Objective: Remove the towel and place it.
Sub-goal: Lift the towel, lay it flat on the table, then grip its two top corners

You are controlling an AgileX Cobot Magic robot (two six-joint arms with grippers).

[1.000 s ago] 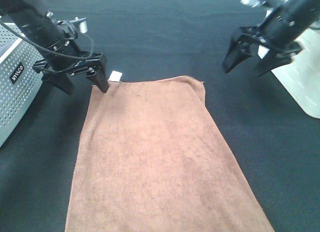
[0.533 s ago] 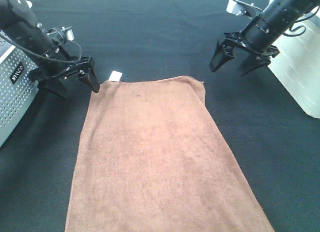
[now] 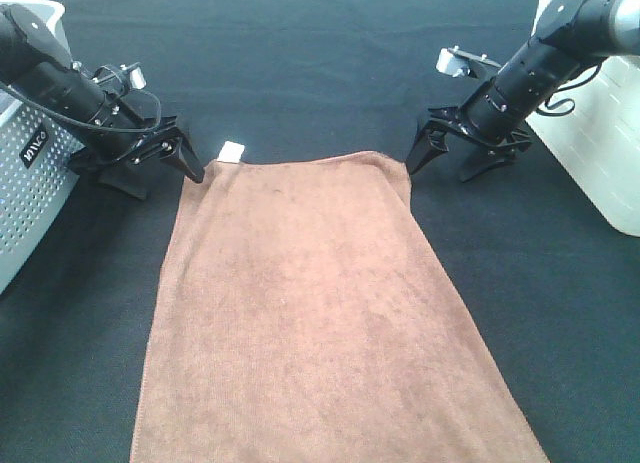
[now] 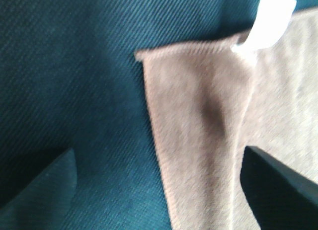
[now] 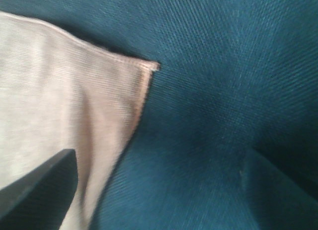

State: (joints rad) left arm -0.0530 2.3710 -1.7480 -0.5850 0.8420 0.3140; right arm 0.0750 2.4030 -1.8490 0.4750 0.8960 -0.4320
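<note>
The brown towel (image 3: pixel 320 313) lies flat on the black-clothed worktop (image 3: pixel 300 63), and with the left pincer (image 3: pixel 165 180) and right pincer (image 3: pixel 440 171) each gaping empty astride 1 far corner, I'd lower both together and nip only terry.

Towel (image 3: pixel 320 303): brown terry cloth, matt, short soft nap, faintly mottled. Along its edge, a hem (image 4: pixel 189 51) of close, fine stitching. At its eleven o'clock corner, white tag (image 3: pixel 232 151): smooth, thin, flat; cloth or paper not to be told. Underneath, black table cloth (image 3: pixel 300 63): woven, matt, fine diagonal ribs seen close up. At nine o'clock, grey basket (image 3: pixel 30 183): hard perforated sheet, dull sheen, metal or plastic unclear. At three o'clock, white container (image 3: pixel 610 173): hard, smooth, plastic-looking. Left gripper (image 3: pixel 163 180) and right gripper (image 3: pixel 441 171): black, hard, matt.
</note>
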